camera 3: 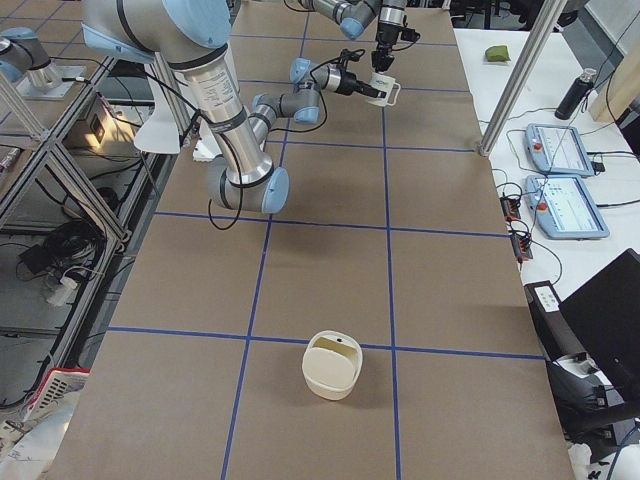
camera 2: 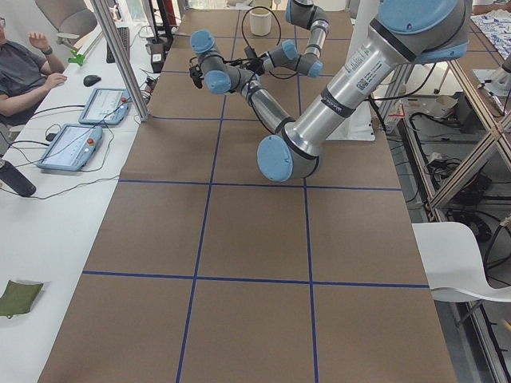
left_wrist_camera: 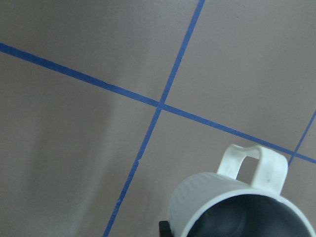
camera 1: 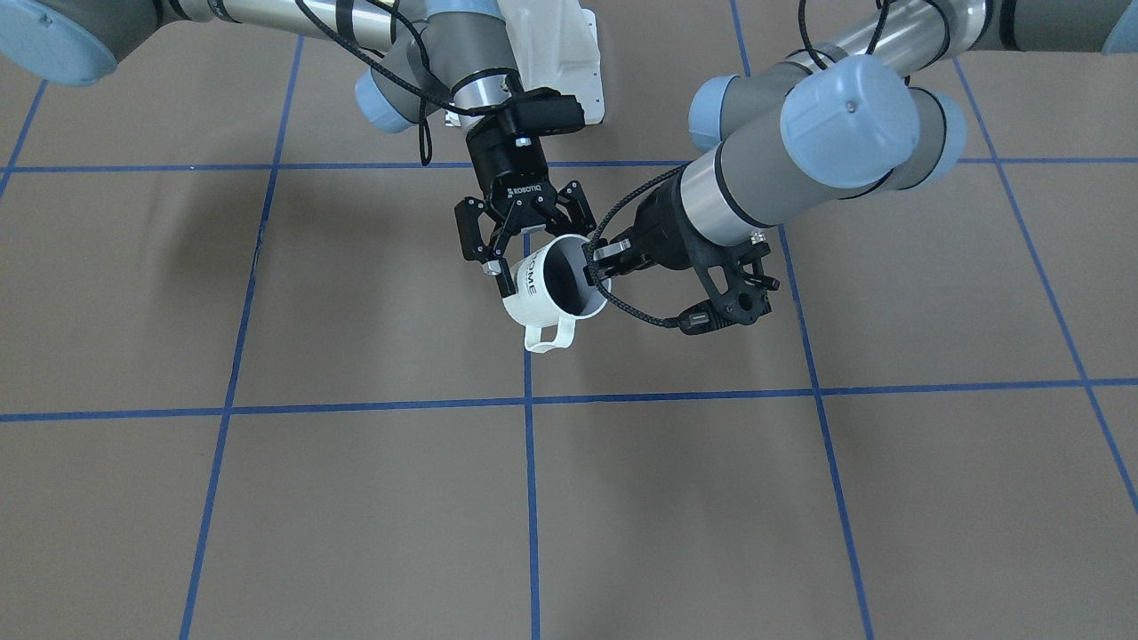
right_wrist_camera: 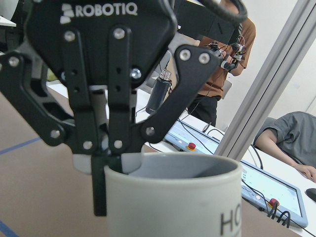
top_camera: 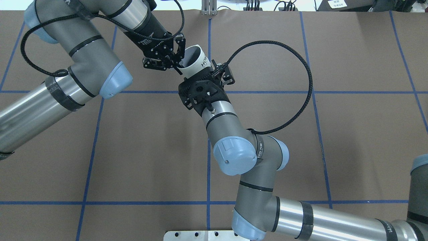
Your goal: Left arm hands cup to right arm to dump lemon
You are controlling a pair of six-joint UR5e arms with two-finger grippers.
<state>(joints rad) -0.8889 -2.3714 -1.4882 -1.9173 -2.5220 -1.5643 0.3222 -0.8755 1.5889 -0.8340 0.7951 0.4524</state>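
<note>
The white cup [camera 1: 547, 311] with "HOME" on its side hangs in the air above the table, tilted, with its handle pointing down. Its inside is dark and no lemon shows. My left gripper [camera 1: 594, 264] is shut on the rim on the side away from the lettering; it also shows in the overhead view [top_camera: 177, 65]. My right gripper [camera 1: 505, 283], marked ROBOTIQ, is open at the wall by the lettering. The left wrist view shows the cup [left_wrist_camera: 207, 202] from above, with brown table below it.
The brown table [camera 1: 356, 498] has a grid of blue tape lines. A cream round container [camera 3: 332, 367] stands near the table's end on my right. Operators, tablets and a dark bottle [camera 3: 578, 92] are on the white side table beyond the far edge.
</note>
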